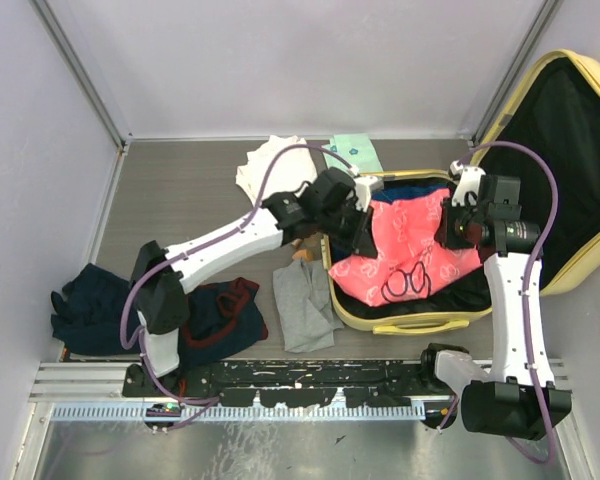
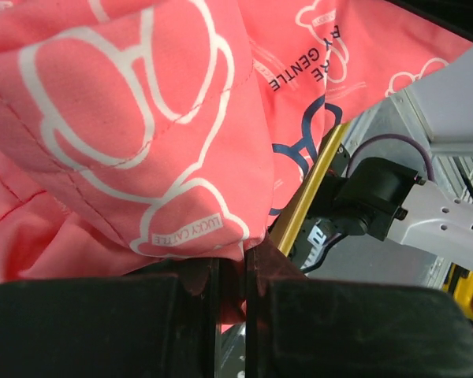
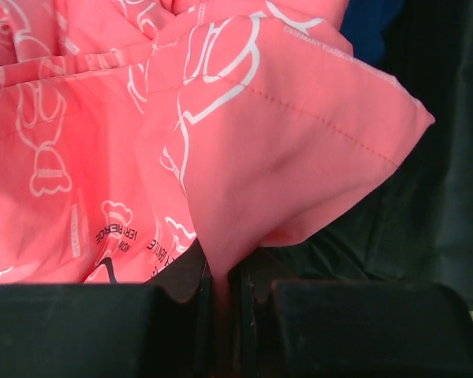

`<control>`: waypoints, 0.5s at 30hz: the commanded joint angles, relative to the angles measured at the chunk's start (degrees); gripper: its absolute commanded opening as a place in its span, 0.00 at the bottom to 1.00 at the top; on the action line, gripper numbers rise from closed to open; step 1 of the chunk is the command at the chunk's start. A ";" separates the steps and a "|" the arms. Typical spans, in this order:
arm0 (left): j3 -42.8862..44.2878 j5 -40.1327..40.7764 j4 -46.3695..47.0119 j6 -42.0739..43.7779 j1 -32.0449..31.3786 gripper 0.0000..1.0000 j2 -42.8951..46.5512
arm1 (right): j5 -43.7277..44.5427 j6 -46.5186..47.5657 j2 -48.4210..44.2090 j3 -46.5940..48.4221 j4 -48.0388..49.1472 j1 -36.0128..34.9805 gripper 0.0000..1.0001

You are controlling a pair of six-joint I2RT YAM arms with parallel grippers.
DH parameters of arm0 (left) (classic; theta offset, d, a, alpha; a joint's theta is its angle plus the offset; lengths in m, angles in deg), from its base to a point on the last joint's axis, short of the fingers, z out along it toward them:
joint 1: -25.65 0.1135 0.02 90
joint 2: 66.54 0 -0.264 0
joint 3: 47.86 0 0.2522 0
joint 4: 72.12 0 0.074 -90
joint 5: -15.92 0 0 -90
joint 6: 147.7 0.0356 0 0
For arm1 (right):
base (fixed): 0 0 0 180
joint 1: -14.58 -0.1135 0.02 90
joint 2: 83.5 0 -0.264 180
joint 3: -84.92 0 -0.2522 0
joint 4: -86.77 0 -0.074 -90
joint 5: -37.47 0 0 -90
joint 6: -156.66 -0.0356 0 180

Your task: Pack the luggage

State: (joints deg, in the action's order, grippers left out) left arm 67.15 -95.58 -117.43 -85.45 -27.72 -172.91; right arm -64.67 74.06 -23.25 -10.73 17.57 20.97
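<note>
The pale yellow luggage [image 1: 410, 322] lies open at the right, its black-lined lid [image 1: 578, 140] standing up at the far right. A pink printed garment [image 1: 410, 250] is spread over its base. My left gripper [image 1: 365, 228] is shut on the garment's left edge, seen close in the left wrist view [image 2: 142, 118]. My right gripper [image 1: 448, 225] is shut on the garment's right corner [image 3: 284, 142], above the black lining [image 3: 441, 205]. The luggage's yellow rim [image 2: 307, 189] shows in the left wrist view. A blue item [image 1: 410, 190] lies under the garment at the far side.
A grey garment [image 1: 302, 305] lies left of the luggage. A white garment [image 1: 272, 165] and a mint green cloth [image 1: 356, 152] lie at the back. Dark navy clothes [image 1: 90, 300] and a navy piece with red trim [image 1: 225, 315] lie at the near left.
</note>
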 commanded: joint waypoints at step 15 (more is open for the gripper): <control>-6.18 8.51 6.10 0.25 -3.69 0.13 -4.43 | -1.54 22.99 6.82 -12.51 4.65 11.02 0.28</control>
State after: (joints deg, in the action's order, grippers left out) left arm 58.65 -90.53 -109.61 -89.89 -31.96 -178.81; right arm -64.49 92.88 -20.19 -24.43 17.96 31.72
